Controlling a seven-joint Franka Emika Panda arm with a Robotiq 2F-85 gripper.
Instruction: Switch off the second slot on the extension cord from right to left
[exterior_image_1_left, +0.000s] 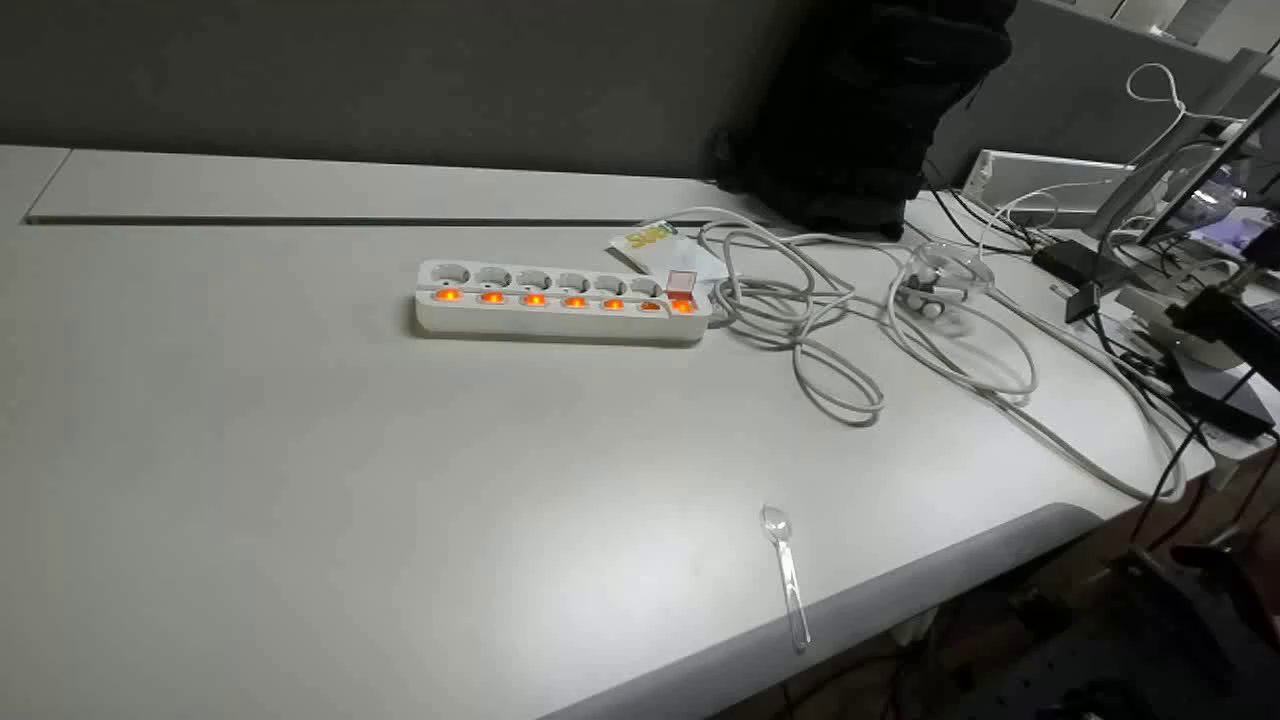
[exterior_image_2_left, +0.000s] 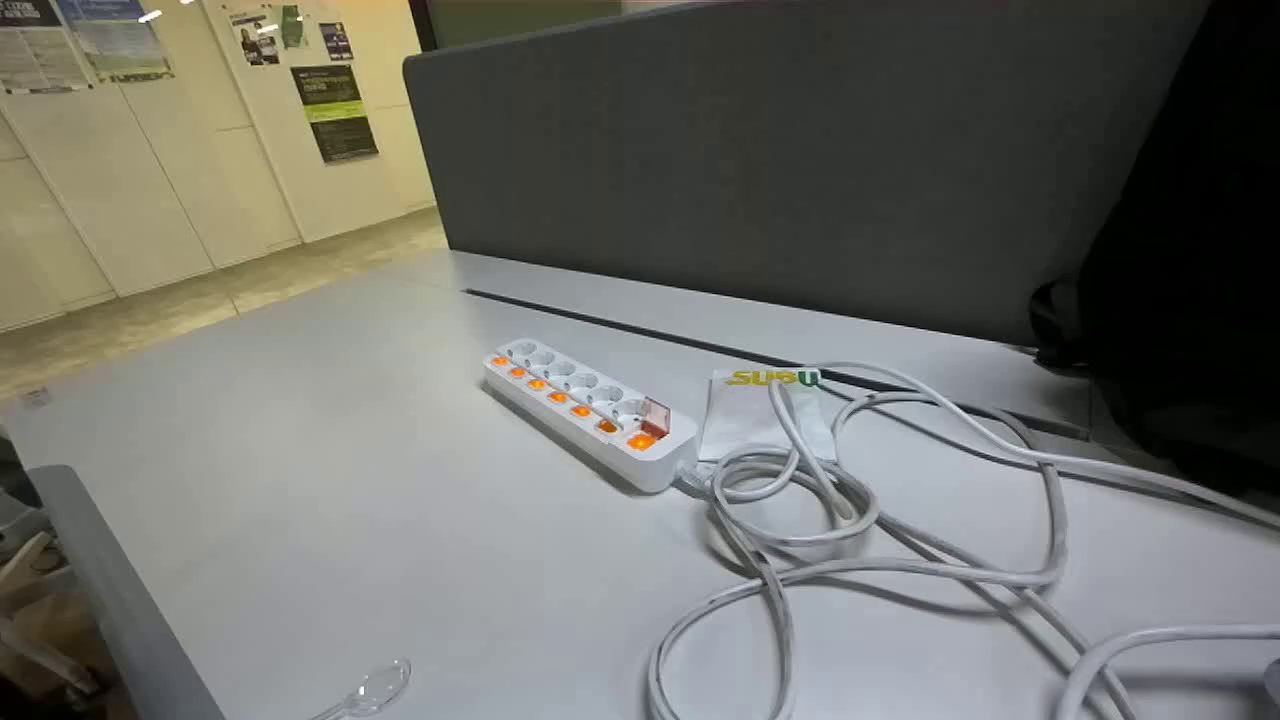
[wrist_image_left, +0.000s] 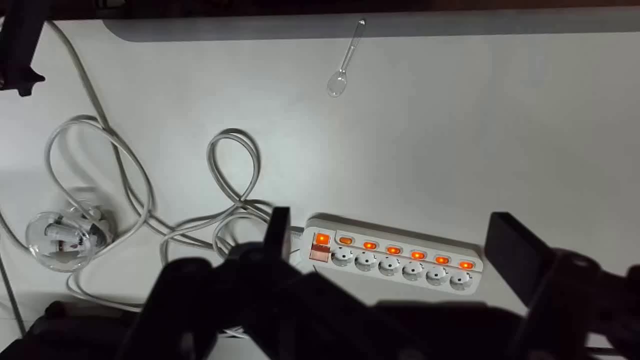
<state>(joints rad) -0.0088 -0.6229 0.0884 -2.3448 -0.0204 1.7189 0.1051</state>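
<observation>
The fingers (wrist_image_left: 520, 257) of the gripper (wrist_image_left: 392, 231) stand spread wide in the wrist view, pinching nothing; neither exterior view shows them touching the power strip (wrist_image_left: 402, 260). In the wrist view the strip appears framed between them, seemingly well below.

I judge the step in hand to be the approach, with the press not yet made. Counting sockets from the cabled end, the second socket (wrist_image_left: 365, 260) has a lit switch (wrist_image_left: 370, 245); that of the first socket (wrist_image_left: 342, 256) looks dimmer. The next move probably calls for bringing the fingers together into one narrow tip, centring it over that lit switch, and pressing one side without brushing its neighbours. Which side turns it off, I cannot tell.

The strip lies flat on the table (exterior_image_1_left: 300, 450), its long axis running left to right in the wrist view with a slight downward slant, roughly in line with the spread of the fingers. Its cabled end, with the main switch (wrist_image_left: 322, 239) and raised cover (wrist_image_left: 319, 253), points left there and right in both exterior views. The switches face the table's front edge (wrist_image_left: 500, 23), the sockets the grey partition (exterior_image_1_left: 400, 90).

Farther out, pale cables (exterior_image_2_left: 905, 565) loop past the cabled end, a paper packet (exterior_image_2_left: 740, 425) lies beside it, and a clear spoon (wrist_image_left: 337, 83) lies with its handle over the front edge.
</observation>
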